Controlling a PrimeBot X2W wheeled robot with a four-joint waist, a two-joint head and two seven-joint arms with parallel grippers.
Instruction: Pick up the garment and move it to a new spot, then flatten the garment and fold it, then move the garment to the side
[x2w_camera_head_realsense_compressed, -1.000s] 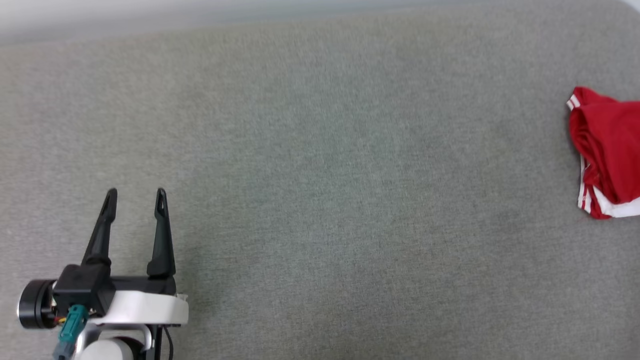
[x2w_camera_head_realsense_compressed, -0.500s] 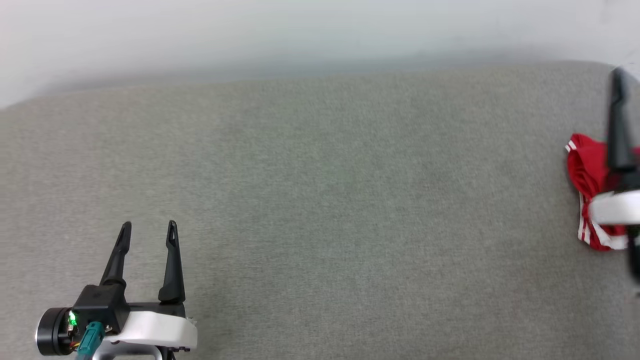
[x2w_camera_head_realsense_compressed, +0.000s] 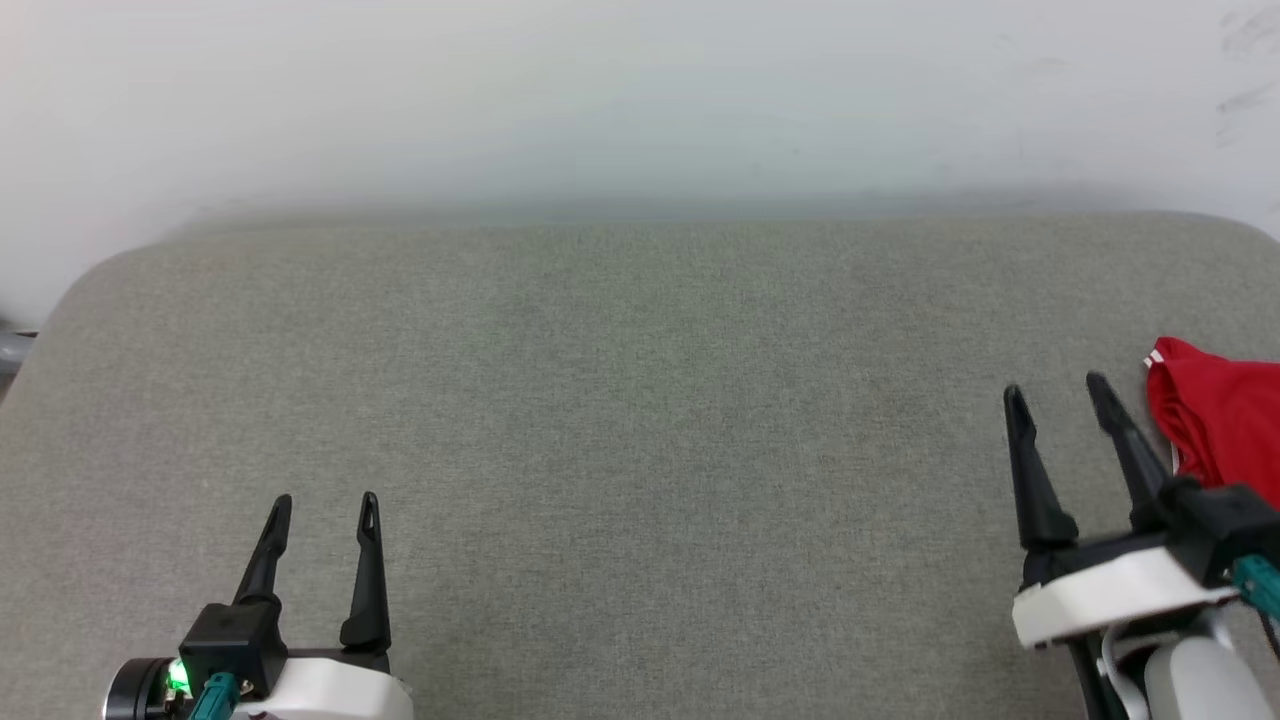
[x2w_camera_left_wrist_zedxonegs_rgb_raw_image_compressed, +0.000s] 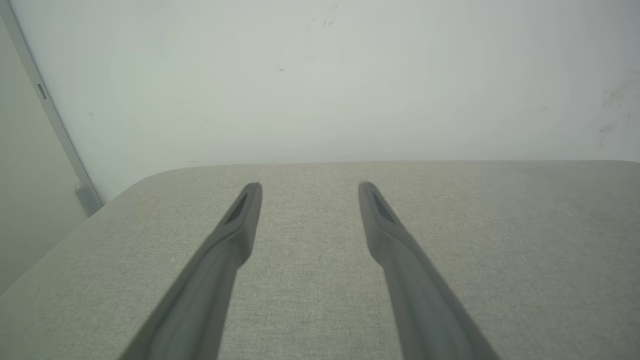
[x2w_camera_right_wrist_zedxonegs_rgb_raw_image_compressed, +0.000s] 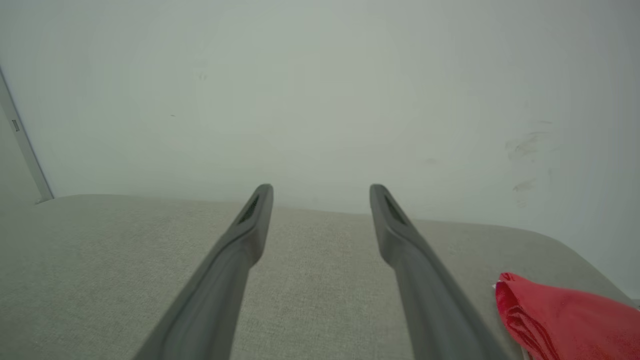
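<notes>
The garment (x2w_camera_head_realsense_compressed: 1222, 425) lies bunched on the grey fabric surface (x2w_camera_head_realsense_compressed: 640, 400), just off the outer side of the right gripper (x2w_camera_head_realsense_compressed: 1054, 386); it sits close beside the outer finger (x2w_camera_head_realsense_compressed: 1125, 440), and whether cloth and finger touch cannot be told from the head view; it is a rumpled red heap, cut off by the picture's edge, with soft folds running down its near side and a small patch of red-and-white striped trim at the corner nearest the fingertips; in the right wrist view the garment (x2w_camera_right_wrist_zedxonegs_rgb_raw_image_compressed: 560, 315) shows as a smooth, slightly shiny red mound low to the right of the right gripper (x2w_camera_right_wrist_zedxonegs_rgb_raw_image_compressed: 321, 187), its edge toward the fingers gathered into narrow pleats, with a sliver of white at its tip; the right gripper's fingers stand spread apart with bare fabric between them, gripping nothing; the left gripper (x2w_camera_head_realsense_compressed: 326, 499) is well apart from the garment, across the wide stretch of grey surface, its fingers likewise parted and empty; in the left wrist view the left gripper (x2w_camera_left_wrist_zedxonegs_rgb_raw_image_compressed: 309, 186) points over the surface toward its rounded far edge, where a pale wall (x2w_camera_left_wrist_zedxonegs_rgb_raw_image_compressed: 320, 75) rises beyond the fingertips.
</notes>
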